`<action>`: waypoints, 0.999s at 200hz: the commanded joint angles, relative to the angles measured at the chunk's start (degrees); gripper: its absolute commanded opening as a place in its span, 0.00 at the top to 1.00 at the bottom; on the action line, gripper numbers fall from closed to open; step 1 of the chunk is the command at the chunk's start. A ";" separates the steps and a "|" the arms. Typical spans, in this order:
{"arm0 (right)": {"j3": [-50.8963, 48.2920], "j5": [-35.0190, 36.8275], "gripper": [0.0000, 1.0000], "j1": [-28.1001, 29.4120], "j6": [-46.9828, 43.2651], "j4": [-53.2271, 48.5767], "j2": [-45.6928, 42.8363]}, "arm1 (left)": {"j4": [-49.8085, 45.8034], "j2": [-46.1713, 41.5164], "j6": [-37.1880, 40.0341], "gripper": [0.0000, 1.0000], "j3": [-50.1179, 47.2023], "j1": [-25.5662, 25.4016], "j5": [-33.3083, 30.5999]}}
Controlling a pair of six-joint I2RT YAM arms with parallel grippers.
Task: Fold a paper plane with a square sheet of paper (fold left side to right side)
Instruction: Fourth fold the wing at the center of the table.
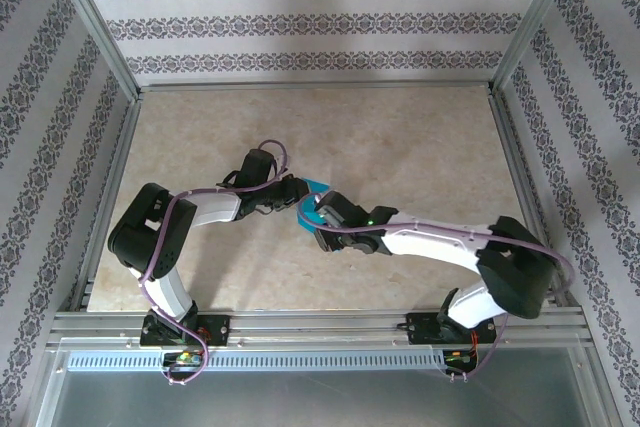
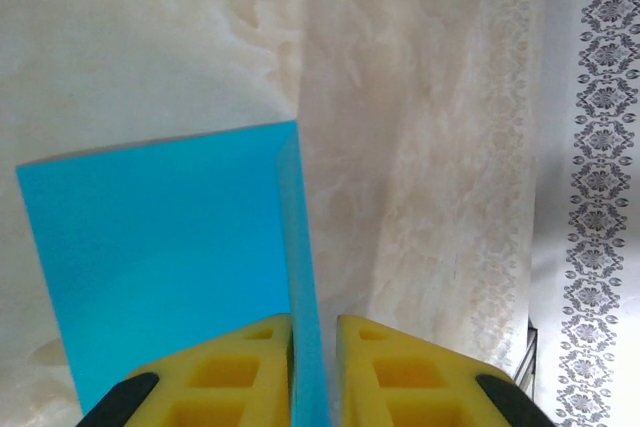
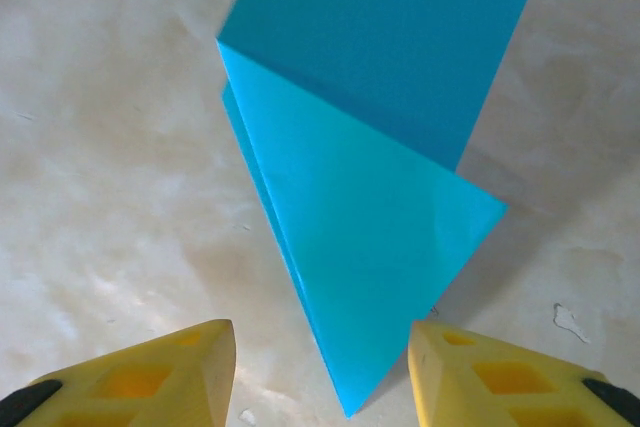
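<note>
Yellow fingers [image 2: 235, 367] of the left gripper [image 2: 312, 347]: jaws drawn nearly together, clamped on a raised fold of the square sheet of paper [image 2: 170, 247]. The teal edge runs up through the narrow gap between the pads.

Right gripper [image 3: 320, 347]: yellow fingers [image 3: 165, 372] spread wide and holding nothing. The sharp lower point of a triangular flap lies between them, clear of both pads as far as can be seen.

Paper, right wrist view: one flap folded over diagonally into a triangle, lying on a flat rectangular part beyond it. Top view: the sheet sits at the middle of the table [image 1: 420, 147], between the two grippers, largely covered by them.

Left arm: rises from its base at the near left, bends at a black elbow, and its forearm reaches right toward the centre.

Right arm: rises from the near right base, bends at a black elbow, and its white forearm runs left and low to the centre.

Surroundings: marbled beige tabletop, patterned wallpaper panels [image 1: 300, 22] on three sides, a metal rail [image 1: 320, 325] at the near edge, and purple cable [image 1: 160, 257] along the left arm.
</note>
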 commanded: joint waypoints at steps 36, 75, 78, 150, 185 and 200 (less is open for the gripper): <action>6.24 10.43 0.54 3.55 0.11 -2.72 9.64 | -0.95 -1.66 0.23 0.82 2.32 -0.94 0.55; 8.04 12.03 0.60 4.27 -0.31 -3.79 13.00 | -1.50 -1.67 0.24 0.82 2.59 -1.16 0.28; 8.19 12.17 0.60 4.28 -0.32 -3.92 13.14 | -1.57 -1.76 0.31 0.82 2.69 -1.16 0.28; 8.35 14.01 0.73 5.42 0.41 -5.26 14.92 | -3.19 -2.90 1.16 0.82 2.28 -1.18 -1.35; 8.42 14.24 0.77 5.88 0.61 -5.71 15.62 | -4.12 -3.61 1.59 0.78 2.08 -1.14 -2.16; 8.32 14.33 0.79 5.95 0.72 -5.71 15.78 | -3.99 -3.88 1.52 0.78 1.78 -1.14 -2.33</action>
